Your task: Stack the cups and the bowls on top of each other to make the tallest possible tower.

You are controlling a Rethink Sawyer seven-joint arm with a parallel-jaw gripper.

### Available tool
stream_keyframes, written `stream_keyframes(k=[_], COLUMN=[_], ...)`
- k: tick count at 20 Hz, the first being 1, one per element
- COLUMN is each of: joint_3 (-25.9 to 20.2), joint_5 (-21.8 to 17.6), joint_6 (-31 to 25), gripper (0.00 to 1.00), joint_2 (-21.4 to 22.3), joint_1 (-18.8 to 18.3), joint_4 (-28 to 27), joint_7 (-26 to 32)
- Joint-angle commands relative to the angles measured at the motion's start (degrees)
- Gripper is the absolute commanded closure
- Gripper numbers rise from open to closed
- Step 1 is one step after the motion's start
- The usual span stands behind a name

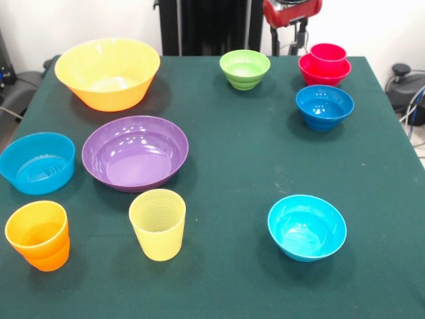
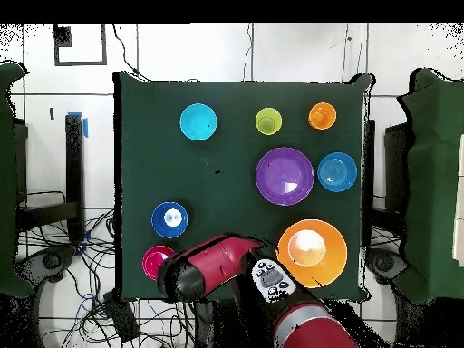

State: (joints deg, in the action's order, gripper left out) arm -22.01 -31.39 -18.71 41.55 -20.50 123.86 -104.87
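Dark green cloth covers the table [image 1: 239,159], and its widest bare stretch runs down the middle between the two groups of dishes. In the front view the red cup [image 1: 328,54] stands upright, mouth up, nested in the red bowl [image 1: 323,72] close to the far right corner. The blue bowl [image 1: 324,106] sits just in front of it, the green bowl [image 1: 245,69] to its left. The cyan bowl [image 1: 307,226] stands alone at near right. On the left, the yellow-orange bowl [image 1: 107,72], purple bowl [image 1: 135,152] and light blue bowl [image 1: 37,162] crowd the edge. The yellow cup [image 1: 158,224] and orange cup [image 1: 38,234] stand upright near the front edge. Only part of the arm [image 1: 291,12] shows, but the gripper is open, pointing down above the table.
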Motion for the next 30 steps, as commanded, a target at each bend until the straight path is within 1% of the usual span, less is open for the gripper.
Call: stream_keyframes(k=[1, 4, 10, 14, 19, 21, 25, 28, 30], joint_3=[-0.27, -0.32, -0.12, 0.27, 0.36, 0.08, -2.54, -5.16, -6.22], joint_5=[-4.03, -4.25, -4.34, -4.48, -3.5, -2.57, 0.95, 4.16, 6.14], joint_6=[1.08, 1.43, 1.08, 1.18, 0.51, -0.9, -5.61, -9.38, -13.12], gripper=[0.0, 0.0, 0.0, 0.0, 0.0, 0.0, 0.0, 0.0, 0.0], joint_2=[-6.35, -6.97, -6.25, -6.3, -4.7, -3.27, 2.12, 5.3, 6.93], joint_1=[0.51, 0.26, 0.41, 1.04, 2.33, 2.69, 2.86, 3.04, 3.57], joint_4=[-4.31, -4.39, -4.27, -4.58, -3.95, -3.6, -2.66, -3.83, -5.28], joint_7=[-0.59, -0.41, -0.43, -0.82, -1.81, -1.82, -0.7, 0.58, 1.65])
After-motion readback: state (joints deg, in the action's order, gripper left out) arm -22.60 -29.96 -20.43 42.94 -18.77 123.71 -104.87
